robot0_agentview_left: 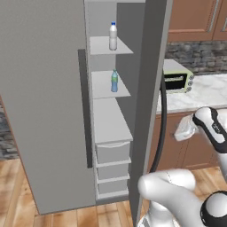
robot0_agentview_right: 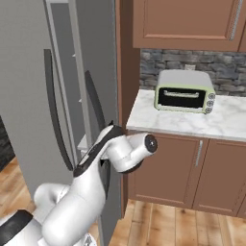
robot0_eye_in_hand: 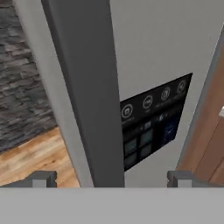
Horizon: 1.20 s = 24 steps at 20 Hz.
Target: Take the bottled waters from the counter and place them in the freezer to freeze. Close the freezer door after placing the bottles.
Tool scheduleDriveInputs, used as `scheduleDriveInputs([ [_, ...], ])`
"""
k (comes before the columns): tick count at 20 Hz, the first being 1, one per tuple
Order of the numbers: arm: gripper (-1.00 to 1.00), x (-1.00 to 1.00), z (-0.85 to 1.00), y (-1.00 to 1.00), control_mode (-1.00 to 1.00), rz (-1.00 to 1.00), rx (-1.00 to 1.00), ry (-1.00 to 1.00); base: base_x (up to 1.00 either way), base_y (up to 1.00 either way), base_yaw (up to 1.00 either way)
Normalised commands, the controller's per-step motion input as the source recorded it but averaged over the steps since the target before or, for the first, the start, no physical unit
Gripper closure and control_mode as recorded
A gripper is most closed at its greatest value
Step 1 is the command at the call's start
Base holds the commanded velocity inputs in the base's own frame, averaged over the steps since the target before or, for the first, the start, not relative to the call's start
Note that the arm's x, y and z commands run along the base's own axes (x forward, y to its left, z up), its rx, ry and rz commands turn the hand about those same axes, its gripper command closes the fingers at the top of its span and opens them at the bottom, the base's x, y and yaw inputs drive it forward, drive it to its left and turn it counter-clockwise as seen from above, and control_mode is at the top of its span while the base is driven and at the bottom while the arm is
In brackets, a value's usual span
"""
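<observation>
Nearest, the gripper [robot0_eye_in_hand: 109, 179] is spread wide, holding nothing, in front of the freezer door's outer face, apparently ready to push it closed. Beyond, at twelve o'clock, is the door's dark control panel.

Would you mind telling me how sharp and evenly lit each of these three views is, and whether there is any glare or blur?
Left base view: flat, even light, no glare; the two bottled waters on the freezer shelves look small and soft. Right base view: equally even; the toaster oven casts only a faint shadow on the counter. Hand view: blurriest; the dark panel's icons are smeared, unreadable.
</observation>
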Motion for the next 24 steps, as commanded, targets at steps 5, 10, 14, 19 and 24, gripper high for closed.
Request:
scheduleDriveInputs([
  [5,-1.00,0.05,0.00,0.00,-1.00,0.45,0.00,-0.01,0.00,0.00,0.00],
  [10,-1.00,0.03,0.00,0.00,-1.00,0.47,0.01,0.00,0.00,0.00,0.00],
  [14,-1.00,0.00,0.00,0.01,-1.00,0.34,0.07,-0.05,0.00,0.00,0.00],
  [19,-1.00,0.00,0.00,0.03,-1.00,0.14,0.03,-0.10,0.00,0.00,0.00],
  [24,-1.00,0.08,0.00,0.00,-1.00,-0.05,0.01,0.00,0.00,0.00,0.00],
])
